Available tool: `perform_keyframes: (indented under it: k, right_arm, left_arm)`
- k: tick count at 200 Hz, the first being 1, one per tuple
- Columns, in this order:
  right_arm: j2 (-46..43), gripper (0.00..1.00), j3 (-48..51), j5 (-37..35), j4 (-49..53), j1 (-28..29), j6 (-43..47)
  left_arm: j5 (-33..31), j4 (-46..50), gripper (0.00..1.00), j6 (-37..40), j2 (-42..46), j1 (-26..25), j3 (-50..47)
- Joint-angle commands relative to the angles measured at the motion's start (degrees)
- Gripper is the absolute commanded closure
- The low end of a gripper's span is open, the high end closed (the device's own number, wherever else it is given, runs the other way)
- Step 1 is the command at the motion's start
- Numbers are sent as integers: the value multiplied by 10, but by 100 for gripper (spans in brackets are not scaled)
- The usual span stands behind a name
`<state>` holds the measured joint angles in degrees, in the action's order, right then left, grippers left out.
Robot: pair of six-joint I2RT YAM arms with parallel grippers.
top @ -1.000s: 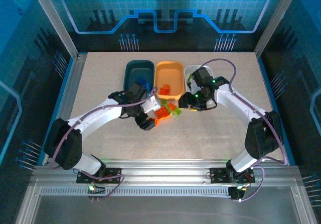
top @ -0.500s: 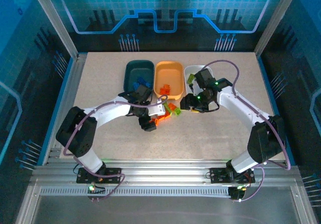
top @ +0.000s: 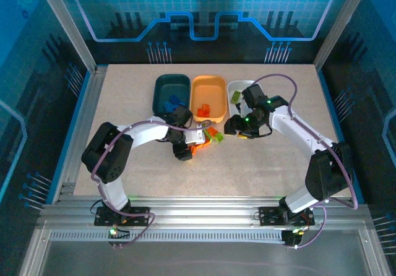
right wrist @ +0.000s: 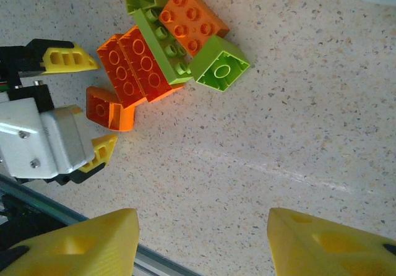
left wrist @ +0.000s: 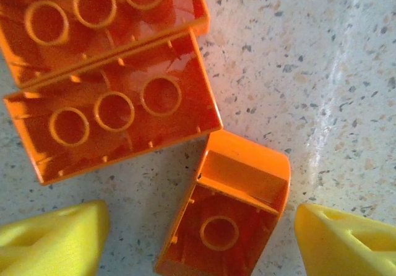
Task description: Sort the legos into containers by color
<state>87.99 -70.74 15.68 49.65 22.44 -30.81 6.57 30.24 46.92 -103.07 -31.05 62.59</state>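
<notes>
Seven loose legos (right wrist: 162,47) lie before three tubs (top: 208,78) on the desk (top: 124,103).
Left fingers (left wrist: 55,239) apart astride one small orange brick (left wrist: 226,217); four orange and three green in all; right fingers (right wrist: 322,239) apart, empty, over bare desk.

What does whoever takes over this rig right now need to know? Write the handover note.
Left gripper: jaws open, straddling a small orange brick on the table, not yet gripping it.
Right gripper: jaws open, empty, over bare table beside the loose pile.
Done: teal tub holds blue bricks, orange tub holds orange bricks, and white tub has at least one lime brick.
Left: the pile in front of the tubs, four orange and three lime pieces. No loose blue is visible.
</notes>
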Motion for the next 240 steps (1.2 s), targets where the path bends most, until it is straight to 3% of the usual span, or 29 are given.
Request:
perform_keyframes:
  k: [1, 28, 53, 82, 94, 169, 240]
  right_arm:
    - [16, 42, -5, 13, 6, -7, 0]
    - [33, 42, -23, 16, 10, -8, 6]
    - [49, 42, -42, 19, 15, -8, 13]
    - [57, 42, -53, 20, 18, -10, 18]
    - [58, 42, -52, 22, 16, -13, 20]
    - [55, 42, -35, 38, 2, -32, 23]
    - [135, 42, -64, 32, 32, -27, 38]
  left_arm:
    - [-10, 2, 22, 6, -12, -9, 9]
    - [-13, 0, 24, -5, -22, -14, 9]
    - [-12, 2, 33, -26, -38, -21, 19]
    - [-6, 39, 61, -52, -65, -22, 49]
    - [-4, 55, 67, -58, -72, -22, 58]
    - [-19, 92, 69, -94, 13, -21, 30]
    - [3, 115, 68, -249, 96, 11, 96]
